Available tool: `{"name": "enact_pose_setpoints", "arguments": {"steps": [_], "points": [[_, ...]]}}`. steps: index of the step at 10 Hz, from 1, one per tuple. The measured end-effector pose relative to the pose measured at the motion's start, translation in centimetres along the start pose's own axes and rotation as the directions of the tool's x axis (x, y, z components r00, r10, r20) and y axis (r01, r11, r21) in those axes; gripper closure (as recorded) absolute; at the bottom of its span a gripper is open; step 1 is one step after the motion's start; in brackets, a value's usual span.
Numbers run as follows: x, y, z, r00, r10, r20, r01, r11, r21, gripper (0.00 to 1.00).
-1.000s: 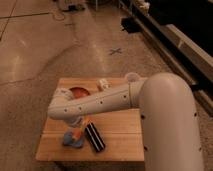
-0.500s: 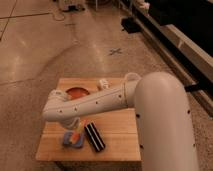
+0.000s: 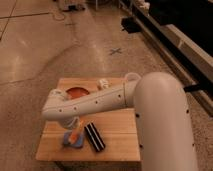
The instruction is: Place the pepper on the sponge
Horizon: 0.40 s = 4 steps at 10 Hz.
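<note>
A small light-blue sponge point(image 3: 70, 142) lies near the front left of the wooden table point(image 3: 117, 132). A slim orange pepper point(image 3: 76, 135) rests across the sponge's top. My gripper point(image 3: 72, 125) hangs at the end of the white arm point(image 3: 95, 102), directly over the pepper and sponge, with its tip at the pepper. The pepper is no longer gripped.
A black ridged block point(image 3: 95, 137) lies just right of the sponge. A round orange-red bowl point(image 3: 77, 92) sits at the back left, partly behind the arm. A small white object point(image 3: 103, 83) and a pale cup point(image 3: 132, 77) stand along the back edge. Bare floor surrounds the table.
The arm's bend has swung further left and the gripper has shifted slightly at about the same height. The pepper now sits on the sponge.
</note>
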Motion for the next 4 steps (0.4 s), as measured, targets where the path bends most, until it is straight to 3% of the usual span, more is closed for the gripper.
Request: {"name": "enact_pose_setpoints", "arguments": {"steps": [4], "points": [[-0.04, -0.08, -0.18, 1.000, -0.014, -0.002, 0.014, 1.000, 0.011, 0.28]]}}
